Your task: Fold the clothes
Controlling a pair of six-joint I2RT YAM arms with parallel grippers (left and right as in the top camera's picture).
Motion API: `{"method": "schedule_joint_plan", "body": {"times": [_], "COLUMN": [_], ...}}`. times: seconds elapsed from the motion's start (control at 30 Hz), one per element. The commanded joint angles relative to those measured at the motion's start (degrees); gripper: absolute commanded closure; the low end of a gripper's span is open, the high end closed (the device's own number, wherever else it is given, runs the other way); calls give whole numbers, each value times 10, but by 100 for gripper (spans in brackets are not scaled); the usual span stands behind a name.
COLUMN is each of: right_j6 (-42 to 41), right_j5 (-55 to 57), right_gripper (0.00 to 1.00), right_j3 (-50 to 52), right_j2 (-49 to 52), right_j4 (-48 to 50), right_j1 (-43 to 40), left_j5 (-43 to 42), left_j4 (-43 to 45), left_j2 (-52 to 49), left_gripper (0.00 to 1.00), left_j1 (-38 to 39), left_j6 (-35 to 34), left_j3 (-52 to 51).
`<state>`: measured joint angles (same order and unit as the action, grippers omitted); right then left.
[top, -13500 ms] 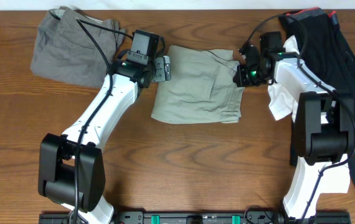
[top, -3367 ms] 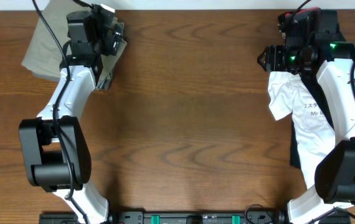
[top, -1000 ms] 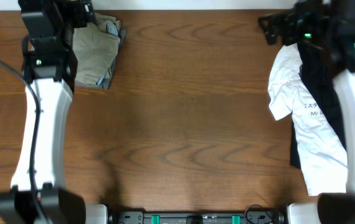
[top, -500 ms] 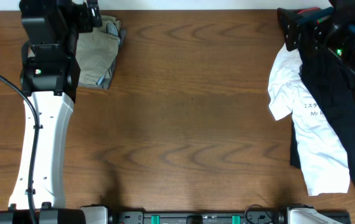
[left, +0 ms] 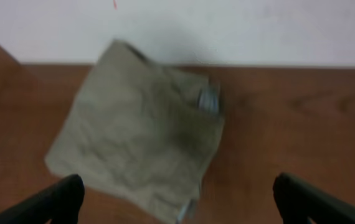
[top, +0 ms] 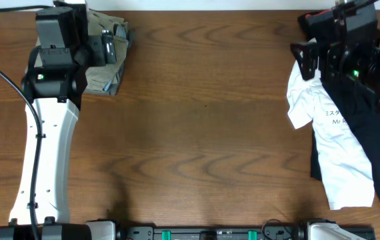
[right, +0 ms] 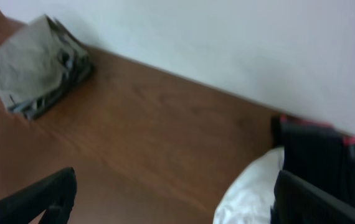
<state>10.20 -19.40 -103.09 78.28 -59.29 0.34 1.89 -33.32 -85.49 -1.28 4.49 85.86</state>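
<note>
Wood-grain desk (top: 203, 133), white wall (left: 227, 31) behind: your two folded garments lie stacked at the far left corner, close to the wall. They make a light khaki-olive, squarish bundle, slightly rumpled on top. Pale blue-grey cloth shows along the edge that faces the middle of the desk. From the left wrist the stack sits skewed to the desk edge, one corner pointing at the wall. The picture is blurred, so you cannot make out seams or pockets. From the right wrist the same bundle (right: 37, 65) shows stacked layers along its near side.

Your left hand (left: 177, 190) hangs above the stack, its two fingers spread as wide as they go, gripping nothing and clear of the cloth. Your right hand (right: 174, 183) is raised over the far right corner, equally wide open and empty.

On the right side, well apart from the stack, lie one white T-shirt (top: 330, 133) with small dark print and one black garment (top: 375, 160), overlapping along the desk edge. The black piece (right: 314, 155) shows red trim at its far end, with the T-shirt (right: 252, 193) just beside it.

Count for you: two folded garments in the stack, one T-shirt, one black garment, two hands.
</note>
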Motion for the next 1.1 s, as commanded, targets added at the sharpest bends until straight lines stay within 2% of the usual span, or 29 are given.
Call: {"method": "schedule_joint_plan", "body": {"times": [0.0, 0.13, 0.4, 0.57, 0.8, 1.07], "right_j6": [12, 47, 81, 81, 81, 80], "right_j5": [23, 31, 28, 10, 3, 5], "right_gripper": [1, 1, 1, 1, 1, 1], "right_j3": [24, 130, 502, 699, 894, 988], "right_j2": [-40, -110, -309, -388, -475, -559], "right_j4": [-9, 83, 422, 571, 695, 702], "right_j1": [0, -1, -3, -4, 2, 2], "left_j5": [3, 3, 3, 3, 3, 3], "left_j4": [-28, -66, -92, -94, -94, -94], "left_j2": [2, 2, 2, 2, 2, 2], "left_gripper": [2, 2, 2, 2, 2, 2], "left_j1": [0, 0, 0, 0, 0, 0], "left_j6": [-3, -3, -3, -3, -3, -3], "left_j3": [3, 3, 3, 3, 3, 3]}}
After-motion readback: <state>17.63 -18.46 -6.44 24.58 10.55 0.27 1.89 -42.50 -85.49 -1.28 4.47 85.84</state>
